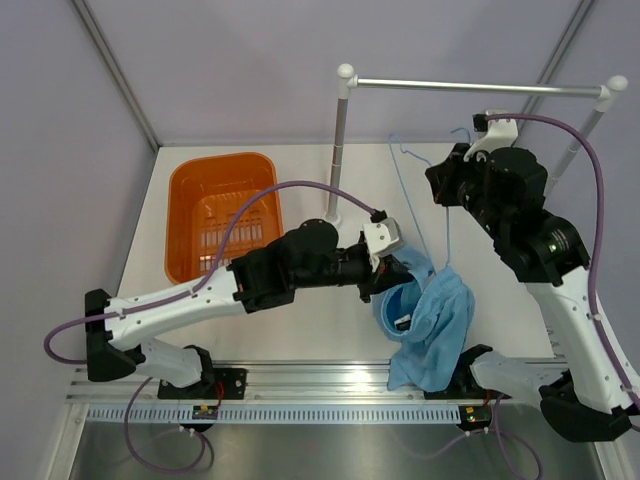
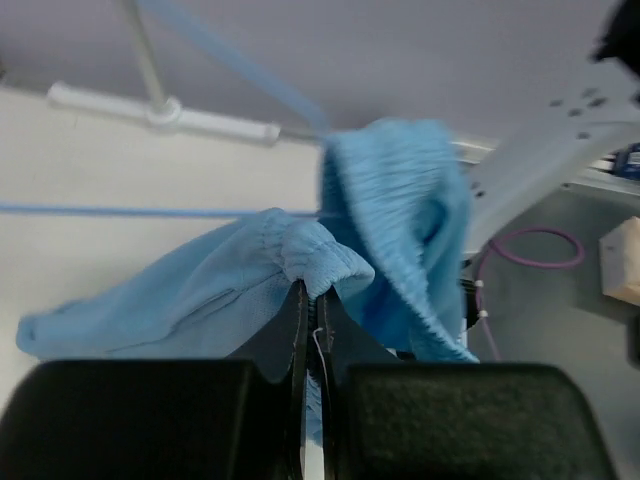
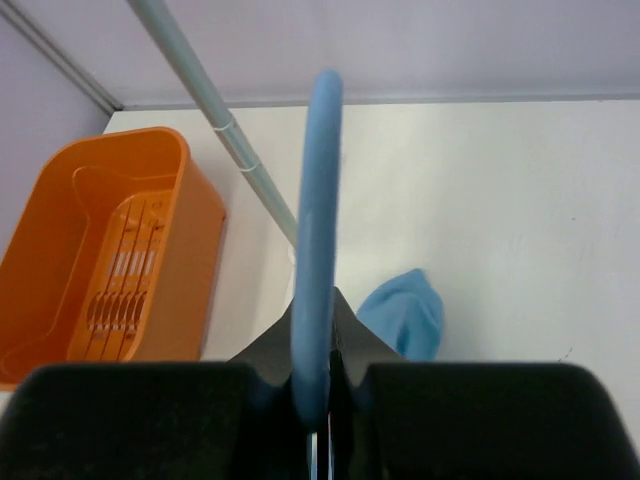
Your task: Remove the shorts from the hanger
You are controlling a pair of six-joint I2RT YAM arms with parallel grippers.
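shorts (image 1: 430, 320): soft, light, limp; partly on hanger (image 3: 318, 200), low over table (image 1: 300, 330) | left pincer (image 2: 312, 295): pinched closed on waistband fold | right pincer (image 3: 320, 350): clamped on hanger wire | hold: gathered elastic waistband likely grips best; thin cloth may slip

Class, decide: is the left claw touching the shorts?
Touching. The left wrist view shows the left claw shut on a gathered fold of the shorts.

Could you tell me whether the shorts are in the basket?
No, the left fingers pinch the shorts, well away from the basket.
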